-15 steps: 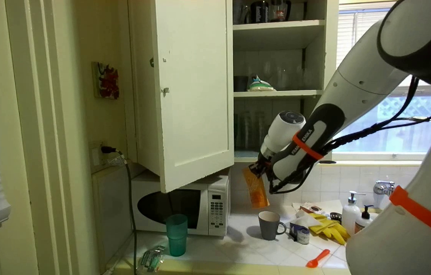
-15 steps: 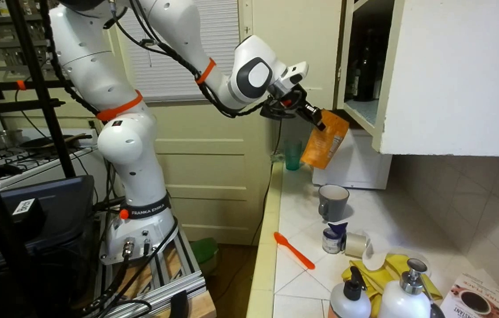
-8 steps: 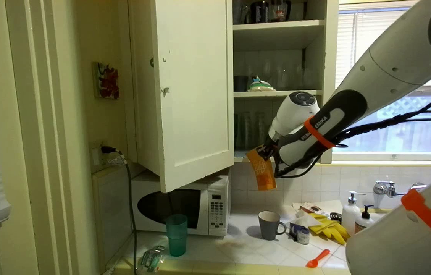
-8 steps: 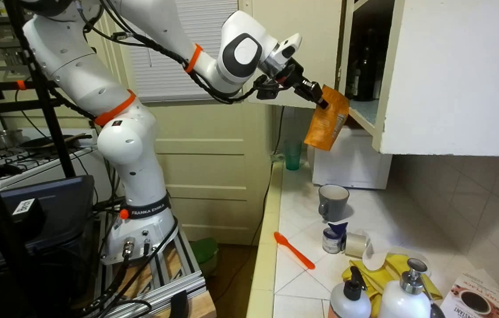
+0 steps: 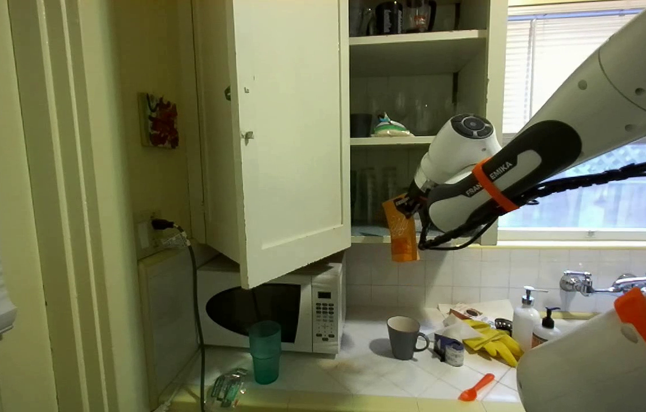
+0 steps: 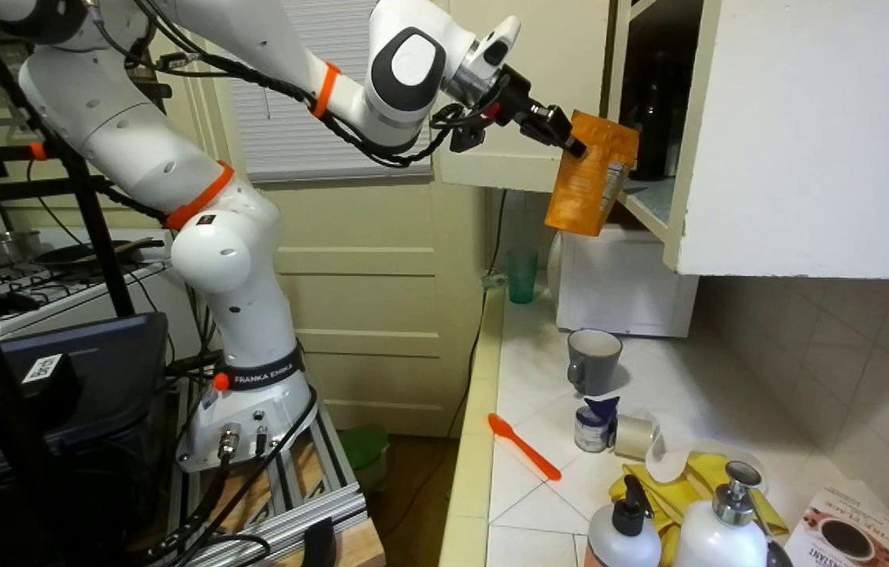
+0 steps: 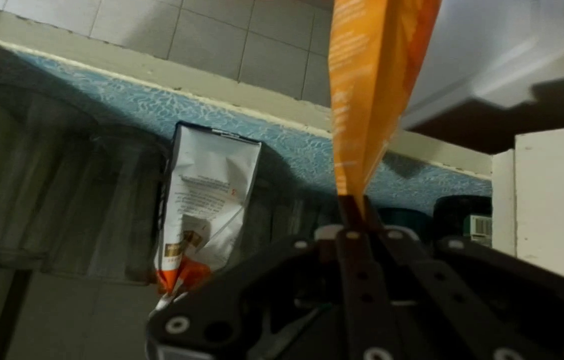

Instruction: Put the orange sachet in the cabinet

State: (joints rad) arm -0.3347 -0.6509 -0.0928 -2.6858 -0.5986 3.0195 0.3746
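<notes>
End effector [image 6: 576, 148] clamped on orange sachet [image 6: 592, 187]; lift clear before entering cabinet [image 6: 690, 150], three o'clock in an exterior view.

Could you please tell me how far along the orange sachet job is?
Done: the cabinet stands open and the orange sachet is off the counter. In hand: the gripper is shut on the orange sachet, apparently just in front of the bottom shelf. Left: probably moving it inside, setting it down and letting go.
</notes>
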